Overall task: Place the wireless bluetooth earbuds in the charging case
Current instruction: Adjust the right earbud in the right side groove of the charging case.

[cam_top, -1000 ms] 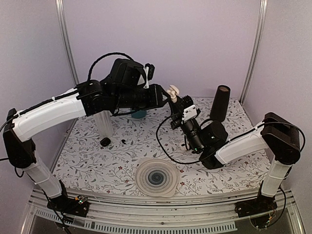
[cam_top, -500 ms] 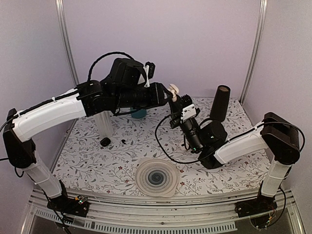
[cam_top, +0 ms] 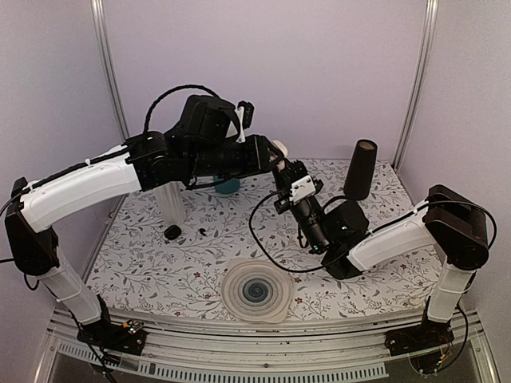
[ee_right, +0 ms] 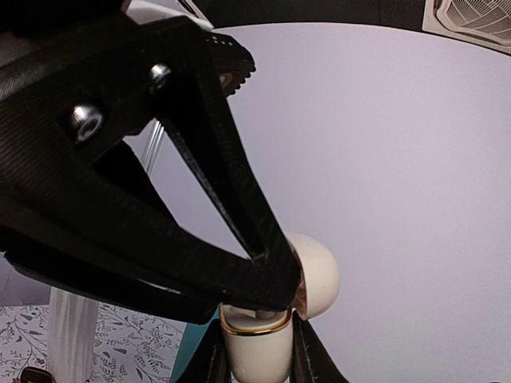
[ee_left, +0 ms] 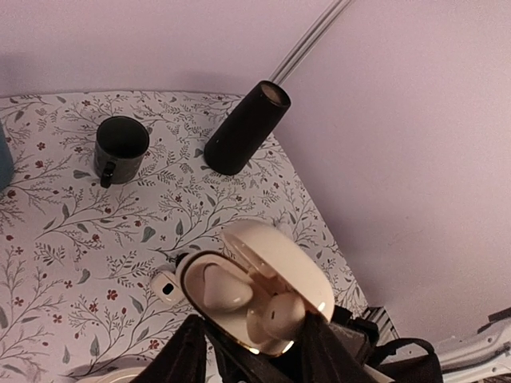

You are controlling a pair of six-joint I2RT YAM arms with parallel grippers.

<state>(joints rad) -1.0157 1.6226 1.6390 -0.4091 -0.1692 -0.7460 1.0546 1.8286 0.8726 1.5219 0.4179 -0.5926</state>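
**Top external view.** The charging case [cam_top: 279, 147] is held raised over the floral table [cam_top: 160, 271], near the centre. It is clamped from below by the right gripper [cam_top: 286, 163]. The left gripper [cam_top: 270, 158] lies at the case's 9 o'clock and overlaps it, so only a cream sliver is seen. One second ago the open case was visible just clear of the left gripper. Since then the right arm has been shifted toward 9 o'clock, while the left arm has hardly changed. A black cylinder [cam_top: 359, 169] stands at 3 o'clock of the case, and a round swirl-patterned mat [cam_top: 256, 291] lies at 6 o'clock.

**Left wrist view.** The case is seen with its lid [ee_left: 275, 255] open. Two earbuds [ee_left: 217, 287] are seated side by side in the sockets. The left fingers [ee_left: 182, 355] stand apart, one at each side of the case's lower end, and nothing is seen gripped between them. Contact with the case cannot be judged. A dark mug [ee_left: 121, 145] stands at 10 o'clock.

**Right wrist view.** The gold-rimmed body of the case is pinched between the right fingers [ee_right: 210, 355]. The lid is seen at 1 o'clock. A left finger fills the upper left, and its tip reaches the point where lid and body meet.
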